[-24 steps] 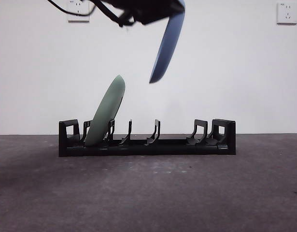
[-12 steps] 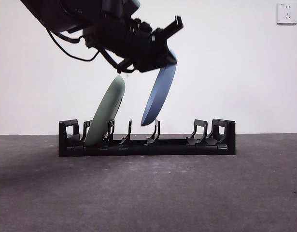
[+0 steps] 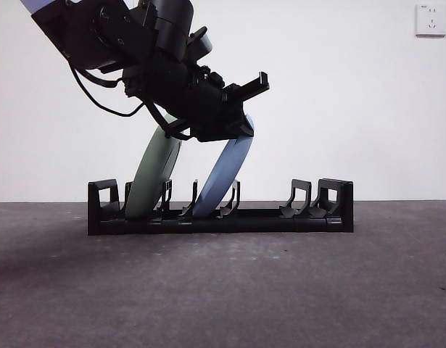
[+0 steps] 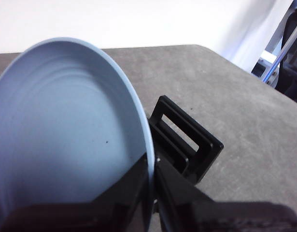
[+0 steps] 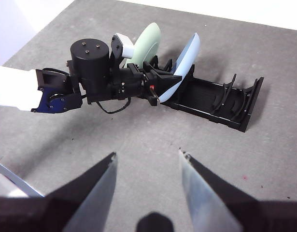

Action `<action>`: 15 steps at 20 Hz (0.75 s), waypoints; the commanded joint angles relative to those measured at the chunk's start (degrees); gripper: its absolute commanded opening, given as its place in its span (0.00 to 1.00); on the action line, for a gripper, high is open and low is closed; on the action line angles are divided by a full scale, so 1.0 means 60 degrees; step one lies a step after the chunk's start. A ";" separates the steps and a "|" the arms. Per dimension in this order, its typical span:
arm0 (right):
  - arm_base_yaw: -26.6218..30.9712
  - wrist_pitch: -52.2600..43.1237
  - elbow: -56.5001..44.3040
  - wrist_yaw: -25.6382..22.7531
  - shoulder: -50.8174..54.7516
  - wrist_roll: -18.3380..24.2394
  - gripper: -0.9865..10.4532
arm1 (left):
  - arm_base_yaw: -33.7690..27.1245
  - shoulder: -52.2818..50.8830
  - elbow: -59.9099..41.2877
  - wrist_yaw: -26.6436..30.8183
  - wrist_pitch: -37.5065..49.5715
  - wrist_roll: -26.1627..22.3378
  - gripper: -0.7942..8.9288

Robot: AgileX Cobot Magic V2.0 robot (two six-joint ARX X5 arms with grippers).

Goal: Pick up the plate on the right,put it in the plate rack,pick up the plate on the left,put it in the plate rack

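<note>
The blue plate point(image 3: 221, 180) leans in the plate rack point(image 3: 325, 197), its lower edge down between the middle prongs. My left gripper point(image 3: 236, 132) is shut on its upper rim; the left wrist view shows the jaws pinching the blue plate point(image 4: 66, 135) just above the rack point(image 4: 189, 145). One slot over stands a pale green plate point(image 3: 154, 176), tilted the same way. The right wrist view takes in both plates point(image 5: 185, 64) point(image 5: 146, 42), the rack point(image 5: 220, 104) and the left arm. My right gripper point(image 5: 147, 162) hangs open and empty, high above the table and away from the rack.
The grey table top point(image 3: 281, 290) stretches in front of the rack. Several slots at the rack's other end point(image 5: 235, 96) hold nothing. A white wall with sockets point(image 3: 431, 19) stands behind.
The left arm has come down from high up, carrying the blue plate, whose lower edge now sits between the rack's prongs. The green plate has not moved.
</note>
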State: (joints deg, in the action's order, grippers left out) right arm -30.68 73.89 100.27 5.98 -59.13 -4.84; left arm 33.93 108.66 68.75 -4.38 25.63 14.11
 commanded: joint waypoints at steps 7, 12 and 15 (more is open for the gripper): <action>-0.0011 0.0036 -0.0025 0.0007 0.0018 0.0095 0.28 | 0.0215 0.0069 -0.0047 -0.0772 -0.0087 0.0080 0.28; -0.0011 0.0186 -0.0025 0.0000 0.0018 0.0109 0.28 | 0.0237 -0.0248 -0.0044 -0.0849 -0.0393 0.0397 0.28; -0.0011 0.0135 -0.0025 0.0000 0.0011 0.0138 0.28 | 0.0346 -0.0973 -0.0047 -0.0845 -0.0896 0.0353 0.29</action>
State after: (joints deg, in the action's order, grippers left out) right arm -30.68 75.00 100.27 5.98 -59.13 -4.62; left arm 35.59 103.46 68.84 -9.19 19.49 16.10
